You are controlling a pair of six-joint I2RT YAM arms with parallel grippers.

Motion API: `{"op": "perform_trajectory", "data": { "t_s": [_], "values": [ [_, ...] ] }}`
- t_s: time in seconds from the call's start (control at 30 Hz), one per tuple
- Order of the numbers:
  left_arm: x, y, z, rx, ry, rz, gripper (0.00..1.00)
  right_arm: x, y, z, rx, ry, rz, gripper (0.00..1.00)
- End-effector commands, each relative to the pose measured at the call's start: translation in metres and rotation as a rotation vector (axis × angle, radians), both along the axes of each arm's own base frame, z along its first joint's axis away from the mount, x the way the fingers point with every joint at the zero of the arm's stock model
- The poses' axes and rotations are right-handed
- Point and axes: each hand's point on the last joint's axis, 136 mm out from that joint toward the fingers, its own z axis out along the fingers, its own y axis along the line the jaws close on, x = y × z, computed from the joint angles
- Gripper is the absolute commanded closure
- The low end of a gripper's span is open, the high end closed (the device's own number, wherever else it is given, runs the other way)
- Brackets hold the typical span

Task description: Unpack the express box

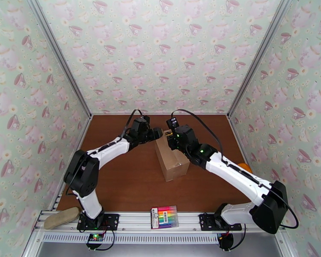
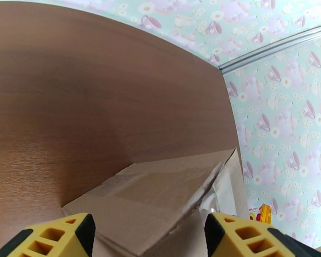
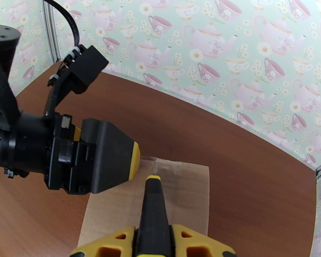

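Observation:
The express box [image 1: 172, 161], a tan cardboard carton, stands mid-table, one short end toward the back wall. My left gripper [image 1: 157, 134] is at the box's far left corner, jaws open. In the left wrist view its yellow fingers [image 2: 53, 236] straddle a raised cardboard flap [image 2: 152, 198], and something white [image 2: 212, 202] shows in the gap beside the flap. My right gripper [image 3: 153, 243] is shut on a black pen-shaped tool [image 3: 153, 210]. The tool's thin metal tip rests on the box top [image 3: 186, 198] near its far edge, right beside the left gripper's finger [image 3: 134, 159].
A flat pack of rainbow markers [image 1: 164, 216] lies on the front rail between the arm bases. A tan oblong object [image 1: 61, 217] sits at the front left corner. Something orange [image 1: 245, 167] peeks out behind the right arm. Patterned walls enclose three sides.

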Motion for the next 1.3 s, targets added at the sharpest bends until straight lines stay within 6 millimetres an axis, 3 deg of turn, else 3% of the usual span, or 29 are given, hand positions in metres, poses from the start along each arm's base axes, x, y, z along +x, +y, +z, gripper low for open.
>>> {"op": "perform_trajectory", "data": {
  "t_s": [0.0, 0.5, 1.07, 1.27],
  "values": [
    [0.002, -0.008, 0.002, -0.021, -0.001, -0.043, 0.27, -0.009, -0.005, -0.016, -0.033, 0.052, -0.001, 1.0],
    [-0.003, -0.015, 0.008, -0.053, -0.008, -0.077, 0.27, -0.01, -0.005, -0.018, -0.037, 0.058, -0.002, 1.0],
    [-0.005, -0.013, -0.021, -0.017, 0.084, -0.032, 0.3, -0.014, -0.002, -0.026, -0.056, 0.069, -0.002, 1.0],
    [-0.005, -0.007, -0.027, 0.014, 0.107, -0.004, 0.31, -0.019, -0.002, -0.016, -0.06, 0.047, 0.001, 1.0]
  ]
}}
